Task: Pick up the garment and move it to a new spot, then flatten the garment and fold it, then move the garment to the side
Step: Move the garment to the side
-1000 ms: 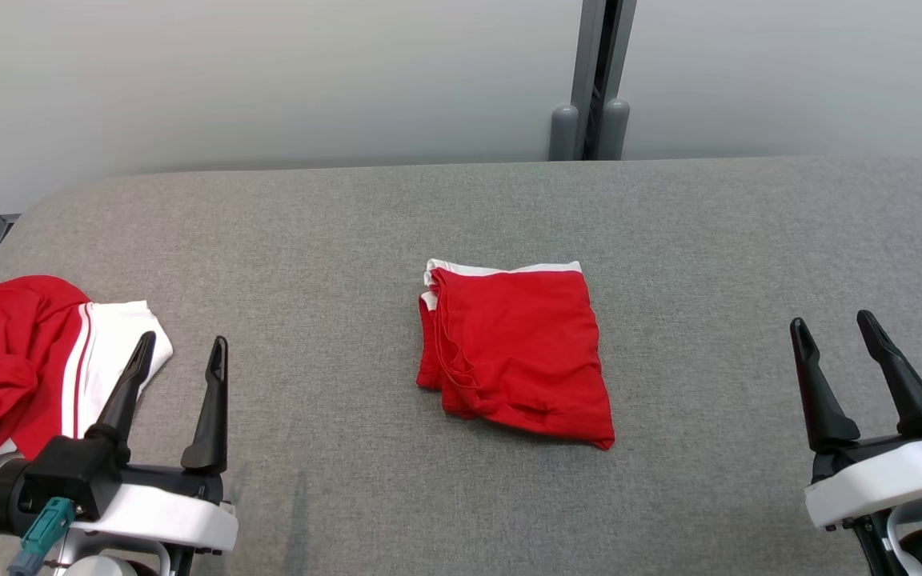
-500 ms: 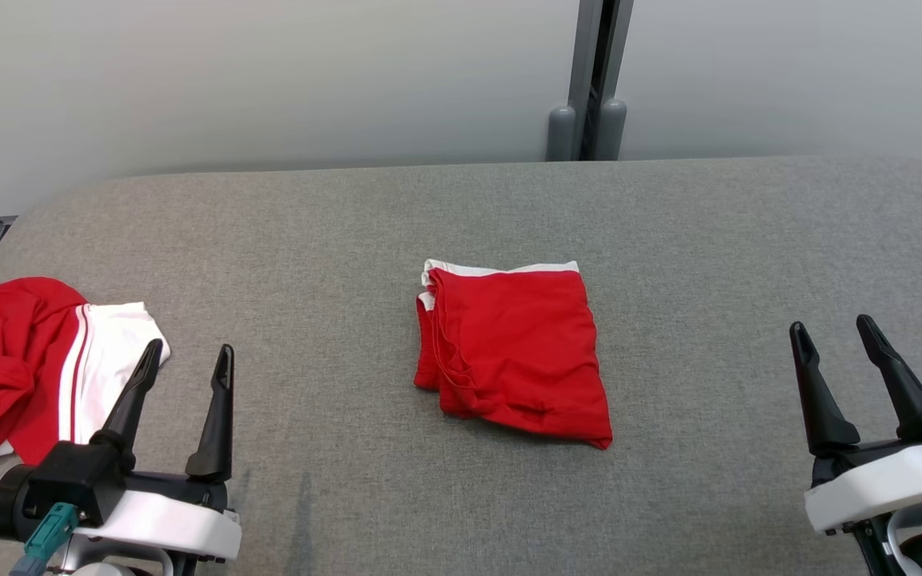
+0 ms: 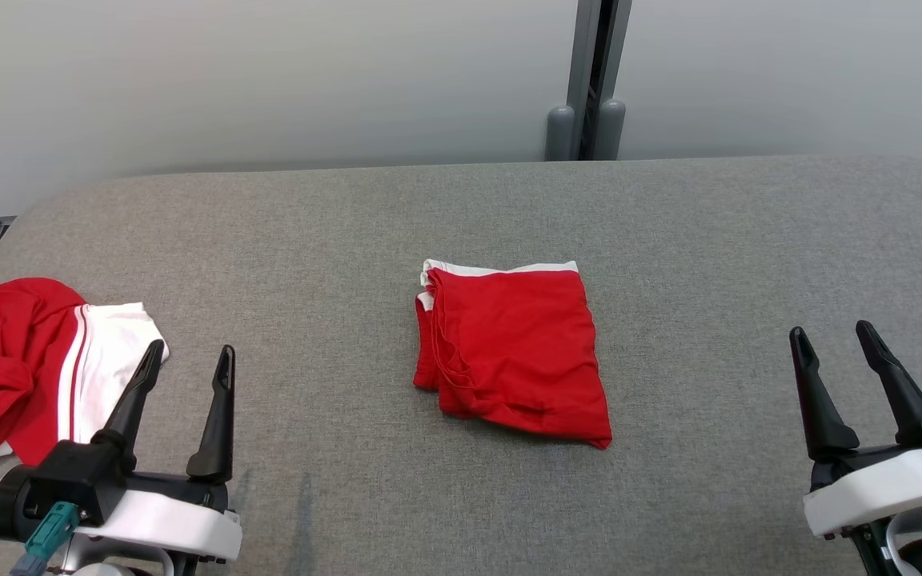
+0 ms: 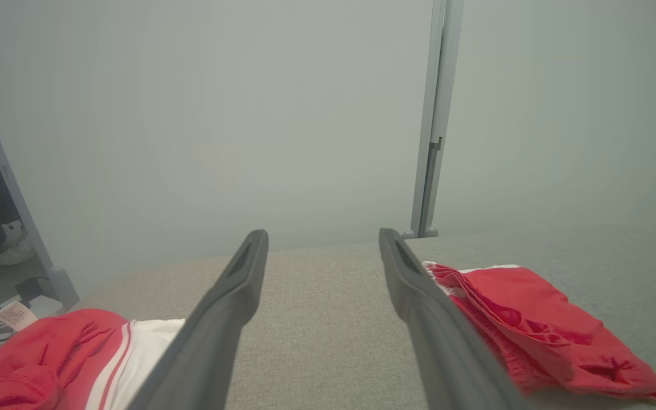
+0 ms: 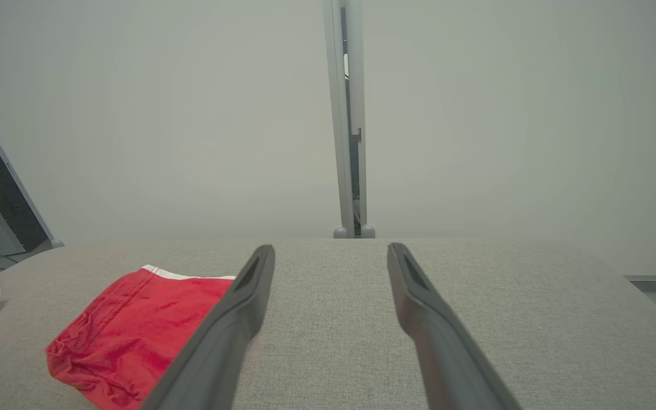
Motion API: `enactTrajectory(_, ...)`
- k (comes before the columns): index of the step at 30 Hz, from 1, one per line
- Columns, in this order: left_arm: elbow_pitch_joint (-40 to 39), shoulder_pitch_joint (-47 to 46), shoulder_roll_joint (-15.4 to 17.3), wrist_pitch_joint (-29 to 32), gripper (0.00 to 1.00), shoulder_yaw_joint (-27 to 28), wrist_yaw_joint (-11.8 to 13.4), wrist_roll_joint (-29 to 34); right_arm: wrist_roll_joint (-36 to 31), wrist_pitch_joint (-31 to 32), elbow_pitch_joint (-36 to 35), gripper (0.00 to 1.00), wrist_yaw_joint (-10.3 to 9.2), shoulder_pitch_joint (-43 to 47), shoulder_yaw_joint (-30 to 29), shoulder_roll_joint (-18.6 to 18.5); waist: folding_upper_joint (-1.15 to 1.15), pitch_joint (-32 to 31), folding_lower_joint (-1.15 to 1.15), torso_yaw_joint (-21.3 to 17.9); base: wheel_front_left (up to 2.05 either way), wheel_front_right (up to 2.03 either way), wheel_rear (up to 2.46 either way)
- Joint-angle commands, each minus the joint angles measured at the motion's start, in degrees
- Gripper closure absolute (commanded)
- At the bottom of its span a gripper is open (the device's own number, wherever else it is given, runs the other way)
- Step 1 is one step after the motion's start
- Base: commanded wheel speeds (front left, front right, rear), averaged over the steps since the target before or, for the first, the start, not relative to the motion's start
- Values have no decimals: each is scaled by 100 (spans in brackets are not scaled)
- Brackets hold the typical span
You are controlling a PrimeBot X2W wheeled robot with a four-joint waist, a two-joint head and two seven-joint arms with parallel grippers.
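— Where's the garment (image 3: 513, 352)?

— Middle of the table (image 3: 709, 240), folded into a red packet, white band at the far edge. Its long axis runs far to near, the near corner skewed rightward.

— Which step?

— Folding looks done; shifting it aside remains. The left gripper (image 3: 193, 347) and right gripper (image 3: 829, 329) hover spread and empty, well apart from it. One must reach in and pinch every layer.
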Motion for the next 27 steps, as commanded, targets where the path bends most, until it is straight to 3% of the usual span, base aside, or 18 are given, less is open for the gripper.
enactTrajectory(1,-14,21,39,-9,0,6,19,-25,-1,10,-30,0,1,43,-29,-19,0,-1,0,-2,0,0,0)
enactTrajectory(7,-9,-18,36,-23,0,-23,33,-41,-10,68,-41,0,1,73,-71,-27,0,-10,0,33,0,0,0)
enactTrajectory(13,-81,-247,-6,-51,0,-67,1,-19,33,230,146,0,1,-135,-7,-136,0,177,0,311,0,0,0)
enactTrajectory(27,104,-817,-417,-228,0,-31,-224,-68,298,306,1938,0,1,-1251,725,-373,0,1105,0,1300,0,0,0)
